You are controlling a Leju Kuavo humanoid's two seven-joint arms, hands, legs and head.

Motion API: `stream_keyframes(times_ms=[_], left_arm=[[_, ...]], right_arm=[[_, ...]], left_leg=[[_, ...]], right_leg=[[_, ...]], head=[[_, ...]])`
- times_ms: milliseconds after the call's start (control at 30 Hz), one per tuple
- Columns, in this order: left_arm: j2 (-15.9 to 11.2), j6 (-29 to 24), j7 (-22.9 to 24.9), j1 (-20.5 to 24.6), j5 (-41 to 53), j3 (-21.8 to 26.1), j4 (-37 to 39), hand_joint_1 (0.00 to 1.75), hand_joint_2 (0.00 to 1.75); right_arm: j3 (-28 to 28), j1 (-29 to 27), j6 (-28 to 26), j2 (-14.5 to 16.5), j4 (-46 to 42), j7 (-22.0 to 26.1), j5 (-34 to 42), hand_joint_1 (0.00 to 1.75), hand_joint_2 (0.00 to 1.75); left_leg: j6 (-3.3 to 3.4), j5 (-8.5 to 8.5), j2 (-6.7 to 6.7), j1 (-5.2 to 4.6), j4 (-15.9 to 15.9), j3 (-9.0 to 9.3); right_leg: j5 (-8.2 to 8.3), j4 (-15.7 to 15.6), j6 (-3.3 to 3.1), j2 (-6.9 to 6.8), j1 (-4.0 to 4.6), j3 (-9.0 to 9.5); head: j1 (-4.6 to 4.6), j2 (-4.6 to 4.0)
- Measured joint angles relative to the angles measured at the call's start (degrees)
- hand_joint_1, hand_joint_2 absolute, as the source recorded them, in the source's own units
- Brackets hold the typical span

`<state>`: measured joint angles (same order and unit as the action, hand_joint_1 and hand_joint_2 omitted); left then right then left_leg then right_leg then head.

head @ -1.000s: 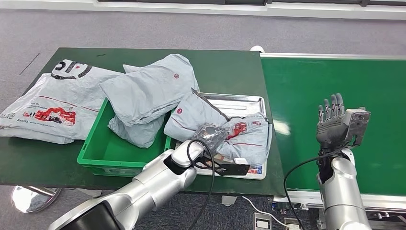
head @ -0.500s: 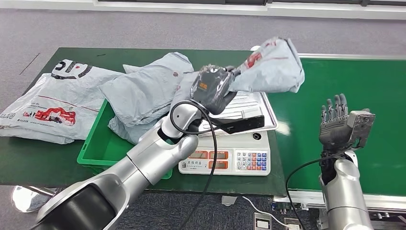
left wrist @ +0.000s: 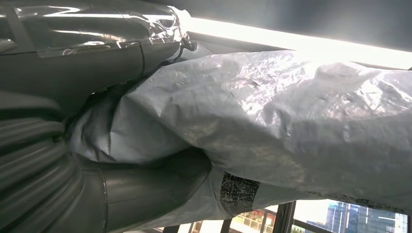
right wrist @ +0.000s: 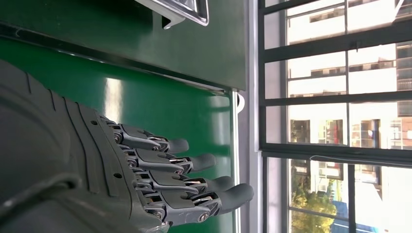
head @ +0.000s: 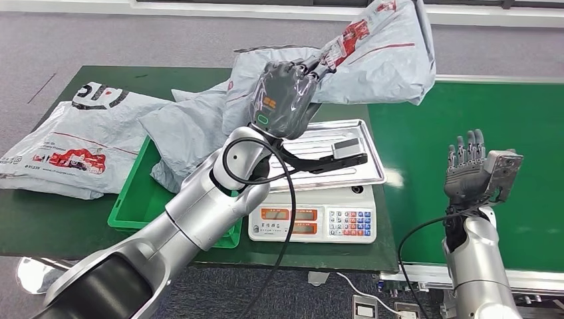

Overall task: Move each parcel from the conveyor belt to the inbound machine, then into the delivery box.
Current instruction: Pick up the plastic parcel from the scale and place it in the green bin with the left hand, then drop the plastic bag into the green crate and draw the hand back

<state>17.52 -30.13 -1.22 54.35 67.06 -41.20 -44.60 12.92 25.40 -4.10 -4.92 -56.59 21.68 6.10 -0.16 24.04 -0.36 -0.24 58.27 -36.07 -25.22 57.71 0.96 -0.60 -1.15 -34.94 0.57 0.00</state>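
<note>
Occupying the frame's right side, conveyor belt [head: 465,126], green; centre, scale [head: 312,219]; upper centre, grey parcel [head: 379,56] gripped aloft above the scale by left hand [head: 282,100]; lower right, right hand [head: 465,169], fingers extended, holding nothing.

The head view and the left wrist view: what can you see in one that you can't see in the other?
Only the head view shows the scale with its bare metal tray, the green bin, more parcels on the dark table, the green conveyor belt, and the right hand raised, fingers apart, holding nothing. Only the left wrist view shows a bright ceiling light and windows past the bag. Both show the left hand gripping the grey parcel, lifted above the scale.
</note>
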Motion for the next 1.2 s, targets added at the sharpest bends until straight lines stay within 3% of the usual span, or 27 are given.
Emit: stream_keyframes(times_ms=[400, 667, 767, 933, 1067, 1200], left_arm=[[-0.2, -0.1, 0.1, 0.0, 0.3, 0.0, -0.3, 1.75, 1.75], [-1.3, 0.0, 5.0, 1.1, 9.2, 2.3, 2.7, 1.75, 1.75], [-3.9, 2.1, 13.3, 1.2, 17.8, 2.8, 4.6, 1.75, 1.75], [-11.0, 13.0, 28.1, -0.8, 21.7, 2.6, 8.3, 1.75, 1.75], [-17.7, 13.8, 30.9, -5.3, 21.7, 2.6, 8.6, 1.75, 1.75], [-21.5, 16.0, 31.3, -8.5, 21.7, 2.6, 5.4, 1.75, 1.75]], right_arm=[[0.0, 0.4, 0.0, 0.0, 0.7, 0.0, 0.1, 0.0, 0.0], [0.0, 1.3, 0.8, -2.1, 1.9, 0.1, 2.9, 0.0, 0.0], [0.0, -0.6, 1.4, -2.8, 0.7, -0.2, 3.6, 0.0, 0.0], [0.0, -3.4, 1.4, -2.9, -1.6, -1.7, 1.9, 0.0, 0.0], [0.0, -4.0, 2.3, -3.7, -1.9, -2.4, 0.9, 0.0, 0.0], [0.0, -2.9, 2.8, -3.9, -1.7, -2.7, 0.4, 0.0, 0.0]], left_leg=[[0.0, 0.0, 0.0, 0.0, 0.0, 0.0], [0.0, 0.0, 0.0, 0.0, 0.0, 0.01], [-0.01, 0.0, 0.04, 0.01, 0.0, 0.02], [-0.1, 0.04, 0.29, 0.02, -0.1, 0.17], [-0.17, 0.02, 0.44, 0.06, -0.2, 0.18], [-0.18, 0.03, 0.36, 0.05, -0.2, 0.12]], right_leg=[[0.0, 0.0, 0.0, 0.0, 0.01, -0.01], [0.0, 0.0, 0.0, 0.0, 0.0, 0.0], [0.0, 0.0, -0.01, 0.05, 0.02, 0.0], [-0.01, 0.0, -0.04, 0.34, 0.02, -0.02], [-0.02, 0.0, -0.08, 0.51, 0.05, -0.1], [-0.05, 0.0, -0.1, 0.44, 0.04, -0.09]], head=[[0.0, 0.0], [0.0, 0.0], [0.0, 0.0], [0.01, 0.0], [0.02, 0.0], [0.02, 0.0]])
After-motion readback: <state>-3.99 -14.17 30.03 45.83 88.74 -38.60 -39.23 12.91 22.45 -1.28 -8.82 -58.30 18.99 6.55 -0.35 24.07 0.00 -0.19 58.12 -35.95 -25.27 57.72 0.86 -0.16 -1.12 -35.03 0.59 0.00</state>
